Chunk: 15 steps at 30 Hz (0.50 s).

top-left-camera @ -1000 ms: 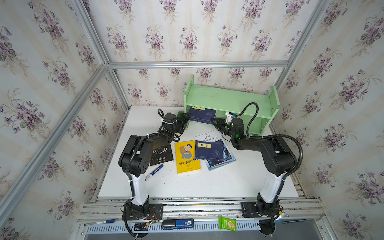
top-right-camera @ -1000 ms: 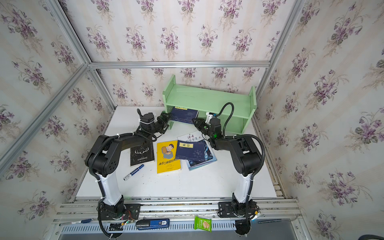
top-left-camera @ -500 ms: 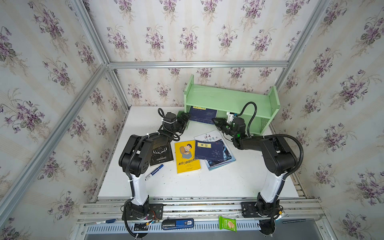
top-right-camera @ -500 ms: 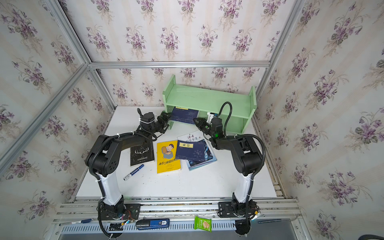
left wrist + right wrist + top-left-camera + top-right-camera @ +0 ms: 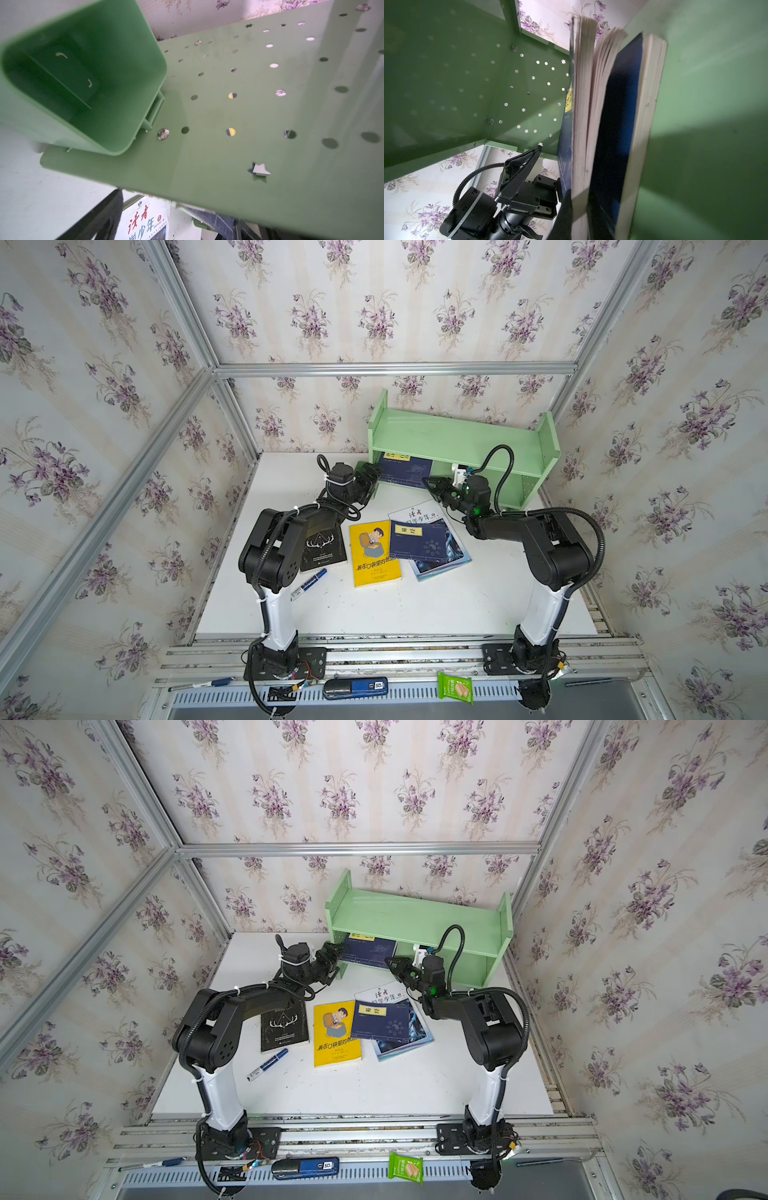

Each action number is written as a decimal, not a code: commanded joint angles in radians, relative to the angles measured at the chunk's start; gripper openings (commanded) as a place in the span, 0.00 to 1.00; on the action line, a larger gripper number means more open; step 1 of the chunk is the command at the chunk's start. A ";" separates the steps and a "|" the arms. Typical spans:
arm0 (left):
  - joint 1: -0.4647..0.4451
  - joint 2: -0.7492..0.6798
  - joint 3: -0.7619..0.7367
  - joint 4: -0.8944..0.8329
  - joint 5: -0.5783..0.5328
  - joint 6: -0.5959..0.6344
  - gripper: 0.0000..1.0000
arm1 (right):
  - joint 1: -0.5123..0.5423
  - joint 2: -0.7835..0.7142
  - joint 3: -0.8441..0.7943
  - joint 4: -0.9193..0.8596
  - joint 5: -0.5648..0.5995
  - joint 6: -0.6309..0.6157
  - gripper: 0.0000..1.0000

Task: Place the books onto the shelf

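Navy books sit in the shelf's lower tier at the worktop's back edge. The left hand is released beside them, and the right hand is clenched at their edge.

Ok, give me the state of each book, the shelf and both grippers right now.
shelf: upright at the back.
shelved navy books: in lower tier, one's pages slightly fanned.
white-blue book: closed, flat, partly covered.
loose navy book: closed, atop white-blue book.
yellow book: closed, lying flat.
black book: closed, lying flat.
left gripper: open, beside shelf's end panel.
right gripper: shut, tip at shelved navy books.
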<state>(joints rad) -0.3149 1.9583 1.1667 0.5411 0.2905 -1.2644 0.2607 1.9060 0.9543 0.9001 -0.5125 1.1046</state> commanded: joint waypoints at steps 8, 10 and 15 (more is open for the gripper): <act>-0.001 0.063 0.023 -0.034 -0.024 -0.013 0.99 | -0.002 0.005 0.013 0.042 0.014 0.005 0.11; -0.001 0.068 0.024 -0.043 -0.026 -0.012 1.00 | -0.001 0.006 0.017 0.037 0.014 0.003 0.12; -0.001 0.067 0.013 -0.061 -0.044 -0.009 0.99 | -0.001 0.003 0.028 0.021 0.016 0.000 0.20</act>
<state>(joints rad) -0.3164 2.0220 1.1843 0.5205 0.2836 -1.2678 0.2607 1.9091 0.9592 0.8936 -0.5011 1.1107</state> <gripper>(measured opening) 0.993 0.183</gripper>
